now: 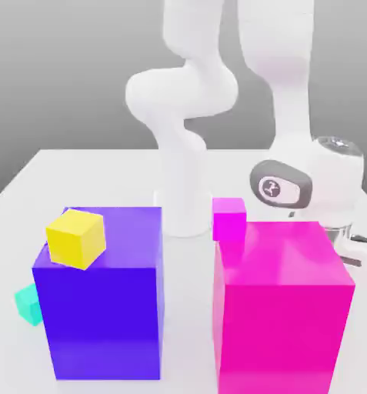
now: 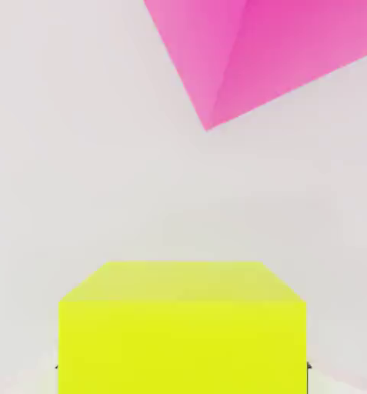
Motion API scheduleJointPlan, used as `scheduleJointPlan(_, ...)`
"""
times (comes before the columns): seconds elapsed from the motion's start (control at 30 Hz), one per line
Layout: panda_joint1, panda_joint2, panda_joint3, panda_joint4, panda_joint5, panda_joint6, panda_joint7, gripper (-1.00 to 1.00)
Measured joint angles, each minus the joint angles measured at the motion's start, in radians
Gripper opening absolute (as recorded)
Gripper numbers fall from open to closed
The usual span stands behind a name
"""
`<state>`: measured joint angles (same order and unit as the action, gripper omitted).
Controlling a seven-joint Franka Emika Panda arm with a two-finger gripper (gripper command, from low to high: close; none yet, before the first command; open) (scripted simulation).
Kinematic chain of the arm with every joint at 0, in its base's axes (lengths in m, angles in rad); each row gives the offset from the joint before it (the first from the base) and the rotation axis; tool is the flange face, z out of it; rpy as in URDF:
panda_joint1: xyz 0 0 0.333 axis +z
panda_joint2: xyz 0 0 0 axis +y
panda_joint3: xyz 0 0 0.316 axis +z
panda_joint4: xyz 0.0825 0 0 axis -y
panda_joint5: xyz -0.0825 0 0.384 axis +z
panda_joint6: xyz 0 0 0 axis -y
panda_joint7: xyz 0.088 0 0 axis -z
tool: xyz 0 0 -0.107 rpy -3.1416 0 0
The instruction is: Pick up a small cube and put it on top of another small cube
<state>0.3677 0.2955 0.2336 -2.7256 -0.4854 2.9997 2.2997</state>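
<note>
Bench: we see a plain white bench [image 1: 101,173] carrying all the blocks.
Arm: the white robot arm [image 1: 186,108] bears a grey oval badge [image 1: 282,187] with a small emblem that we cannot read.
Large blocks: a big magenta cube [image 1: 282,308] and a big purple cube [image 1: 101,308] stand apart.
Small cubes: a small magenta cube [image 1: 229,218] sits on top of the big one, and a small teal cube [image 1: 28,302] peeks out beside the purple one.
Yellow cube: the small yellow cube [image 1: 76,238] overlaps the purple cube's upper corner; we cannot tell whether it is resting there.
Fingers: in the hand view, the fingers [image 2: 308,367] pinch a small lime-yellow cube [image 2: 182,323] near the magenta corner.
</note>
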Motion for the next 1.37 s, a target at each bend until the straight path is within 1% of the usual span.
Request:
scheduleJointPlan(0.07,-0.059,-0.054,0.077,-0.016,0.08,-0.039,-0.062,-1.0)
scheduleJointPlan(0.13,-0.105,-0.125,0.152,-0.035,0.204,-0.086,-0.154,-1.0)
scheduleJointPlan(0.2,-0.125,-0.203,0.204,-0.053,0.339,-0.137,-0.254,-1.0)
scheduleJointPlan(0.23,-0.136,-0.228,0.207,-0.052,0.376,-0.163,-0.301,-1.0)
scheduleJointPlan(0.27,-0.11,-0.253,0.213,-0.038,0.396,-0.198,-0.351,-1.0)
scheduleJointPlan(0.37,-0.048,-0.333,0.243,0.028,0.422,-0.319,-0.486,-1.0)
scheduleJointPlan(0.43,-0.049,-0.392,0.221,0.065,0.444,-0.404,-0.57,-1.0)
scheduleJointPlan(0.57,-0.069,-0.51,0.144,0.127,0.473,-0.578,-0.717,-1.0)
scheduleJointPlan(0.73,-0.114,-0.648,0.047,0.198,0.475,-0.792,-0.864,-1.0)
scheduleJointPlan(0.9,-0.172,-0.755,-0.053,0.241,0.477,-0.958,-0.961,-1.0)
scheduleJointPlan(1.03,-0.233,-0.81,-0.147,0.24,0.503,-1.024,-0.996,-1.0)
scheduleJointPlan(1.17,-0.258,-0.771,-0.172,0.147,0.522,-0.894,-0.998,-1.0)
scheduleJointPlan(1.2,-0.259,-0.758,-0.171,0.123,0.524,-0.858,-0.998,1.0)
scheduleJointPlan(1.37,-0.259,-0.758,-0.171,0.123,0.524,-0.858,-0.998,1.0)
